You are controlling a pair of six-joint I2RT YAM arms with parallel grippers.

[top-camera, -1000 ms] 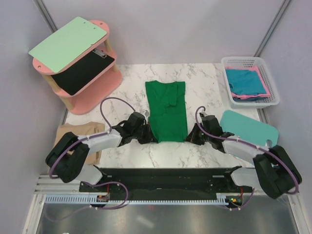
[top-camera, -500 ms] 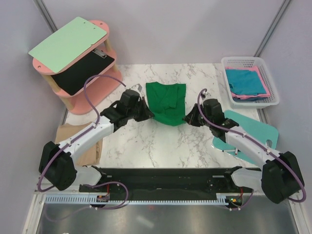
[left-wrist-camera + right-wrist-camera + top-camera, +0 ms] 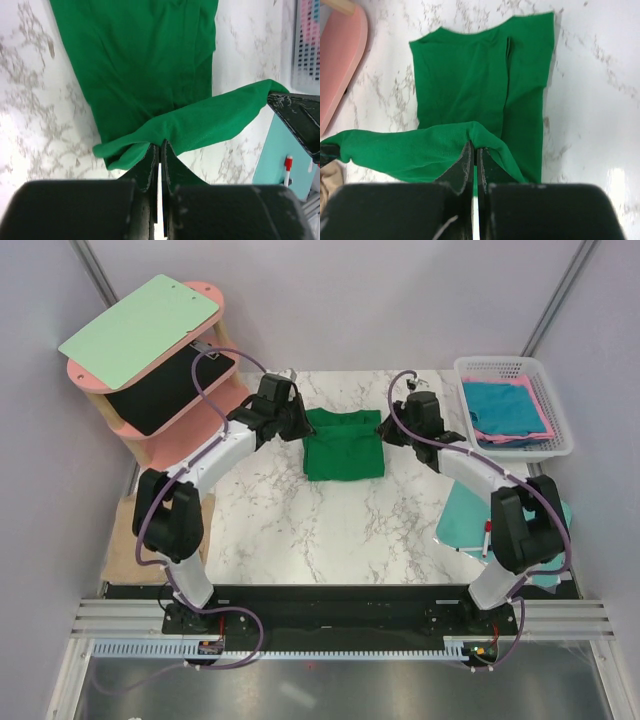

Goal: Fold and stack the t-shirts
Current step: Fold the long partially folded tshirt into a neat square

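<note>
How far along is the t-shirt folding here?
Done: the tan t-shirt at left looks folded. In hand: left gripper and right gripper pinch the green t-shirt, doubling it over. Left: finish it, then the teal t-shirt and pink t-shirt in the basket, and stacking.

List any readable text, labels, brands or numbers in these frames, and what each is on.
No readable text in any view.
The green t-shirt, pale green clipboard, white basket and teal board show no print.
Red-capped pen: too small to tell whether it carries any marking.
</note>
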